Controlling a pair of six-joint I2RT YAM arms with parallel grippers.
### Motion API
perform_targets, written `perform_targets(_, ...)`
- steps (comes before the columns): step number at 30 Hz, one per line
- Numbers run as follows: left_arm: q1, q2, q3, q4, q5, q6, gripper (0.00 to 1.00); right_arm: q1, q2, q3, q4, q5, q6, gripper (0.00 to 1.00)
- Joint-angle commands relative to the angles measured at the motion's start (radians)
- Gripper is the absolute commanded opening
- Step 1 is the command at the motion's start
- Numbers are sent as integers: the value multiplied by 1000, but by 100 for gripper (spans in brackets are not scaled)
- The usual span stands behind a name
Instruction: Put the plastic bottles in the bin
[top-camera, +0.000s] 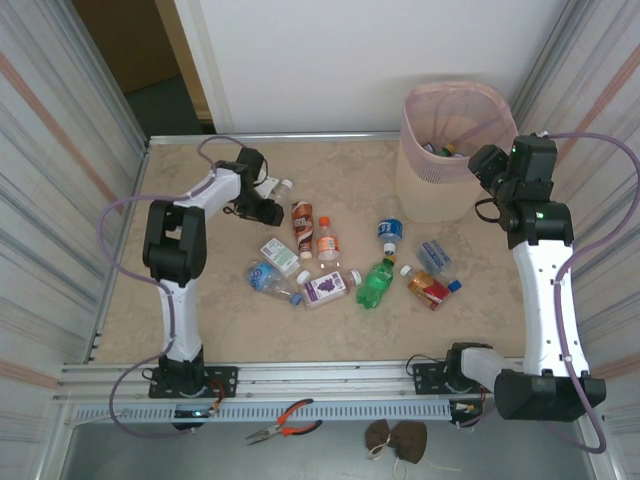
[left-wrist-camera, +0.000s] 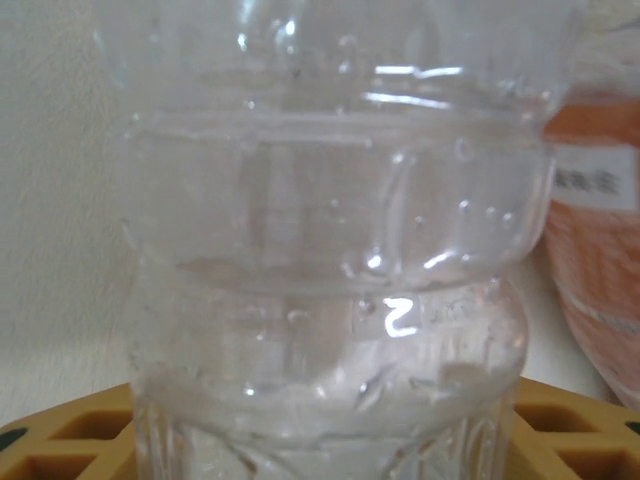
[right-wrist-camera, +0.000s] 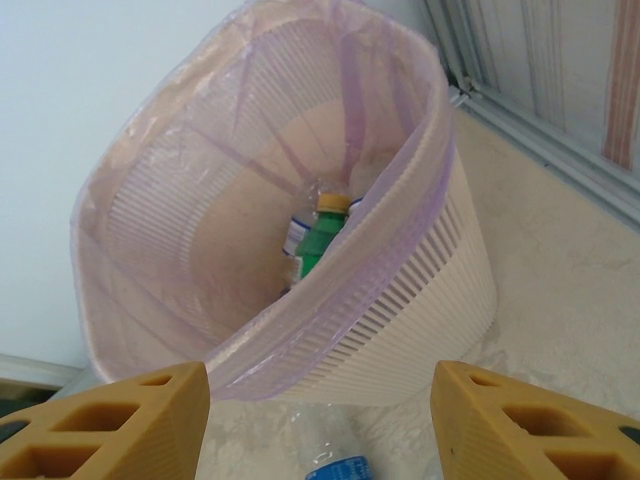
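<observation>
**Colours on my feeds right now**

Mustard-yellow right fingers (right-wrist-camera: 170, 385). Ahead of them the bin (right-wrist-camera: 400, 330) is cream with slotted ribbing, its bag (right-wrist-camera: 150, 190) see-through pink. Down inside, a green bottle (right-wrist-camera: 320, 250) with a yellow cap (right-wrist-camera: 333, 203). Left fingers (left-wrist-camera: 95, 405) are the same mustard, and I see a clear ribbed bottle (left-wrist-camera: 330, 300) between them, an orange-and-white label (left-wrist-camera: 595, 200) just right of it.

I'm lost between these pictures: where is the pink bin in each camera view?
Top external: the bin at the far right, beside the right arm.
Right wrist: mid-frame, seen from above, a green bottle inside.
Left wrist: a clear bottle close up.
Shared landmark: the marbled table top.
</observation>
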Motion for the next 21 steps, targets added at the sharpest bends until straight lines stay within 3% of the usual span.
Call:
perform_targets(1,3,-160,-50,31,35,-19,57,8,-30,-29,29,-90,-11,60)
perform_targets(6,2,-324,-140,86,126,-59,57,20,-55,-69,112,-237,-27,59)
perform_targets(11,-12,-486,-246,200,291,-79,56,34,-98,-114,242,-446,-41,58)
perform_targets(16,-73,-611,-327,291,399,-78,55,84,-113,-121,340,-609,-42,54)
perform_targets(21,-165,-736,-418,445,459,-87,52,197,-107,-105,394,-683,-65,54)
